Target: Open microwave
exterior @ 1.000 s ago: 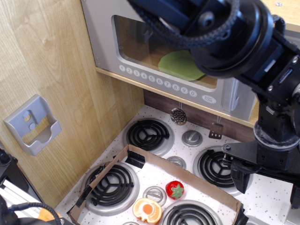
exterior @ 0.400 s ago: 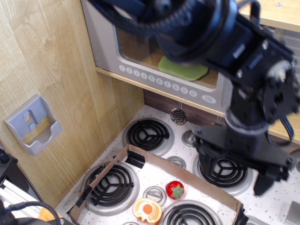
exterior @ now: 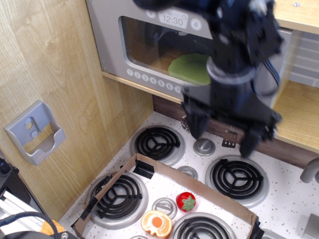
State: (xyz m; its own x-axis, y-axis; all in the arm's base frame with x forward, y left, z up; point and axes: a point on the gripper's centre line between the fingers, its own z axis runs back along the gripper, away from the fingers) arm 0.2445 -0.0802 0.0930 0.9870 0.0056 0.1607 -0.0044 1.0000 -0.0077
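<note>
Grey microwave (exterior: 144, 50) behind open-fingered gripper (exterior: 224, 134)

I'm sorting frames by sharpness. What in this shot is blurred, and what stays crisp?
In the observation.image view, the gripper and the arm above it are smeared by motion blur, with soft edges; the microwave with its 12:30 display, the burners and the strawberry are sharp. Lighting is even, with only mild reflection on the microwave window.

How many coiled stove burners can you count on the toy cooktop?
4. One back left burner, one back right burner below the gripper, one front left burner and one front burner cut off by the picture's bottom edge. The cardboard tray may hide more.
</note>
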